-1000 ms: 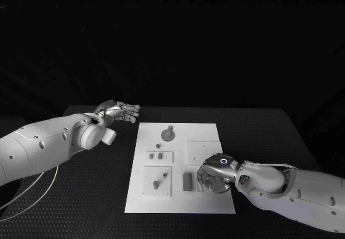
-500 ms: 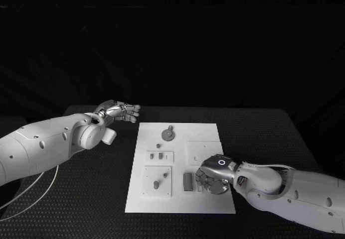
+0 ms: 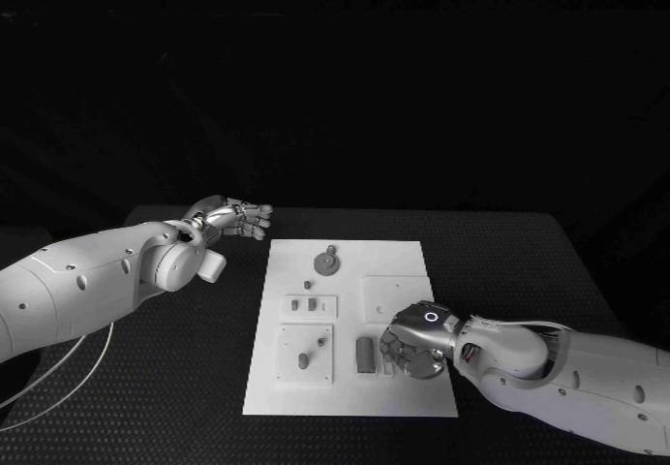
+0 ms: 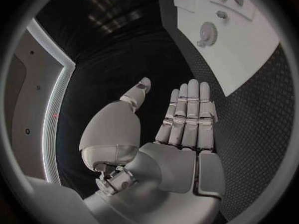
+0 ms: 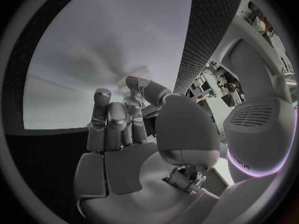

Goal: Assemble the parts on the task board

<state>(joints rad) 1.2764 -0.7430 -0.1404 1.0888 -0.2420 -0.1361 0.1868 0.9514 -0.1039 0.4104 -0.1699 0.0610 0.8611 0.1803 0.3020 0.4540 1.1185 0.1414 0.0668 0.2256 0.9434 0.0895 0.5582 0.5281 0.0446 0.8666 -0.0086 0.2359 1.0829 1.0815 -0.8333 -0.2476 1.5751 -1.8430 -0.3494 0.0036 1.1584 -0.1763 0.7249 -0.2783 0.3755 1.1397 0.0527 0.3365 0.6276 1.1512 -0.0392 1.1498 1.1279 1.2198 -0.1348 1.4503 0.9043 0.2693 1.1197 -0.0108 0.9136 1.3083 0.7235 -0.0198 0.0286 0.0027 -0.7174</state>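
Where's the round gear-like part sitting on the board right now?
In the head view the round gear-like part lies on the far end of the task board, nearer the left hand than the right hand, which is over the board's near right corner.

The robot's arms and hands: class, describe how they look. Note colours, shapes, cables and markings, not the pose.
Both arms are smooth, rounded white shells with small dark dots. The left hand and right hand are silver metal with jointed fingers. A thin white cable loops below the left arm. A small glowing ring marks the back of the right hand, and a vent grille shows on the right arm.
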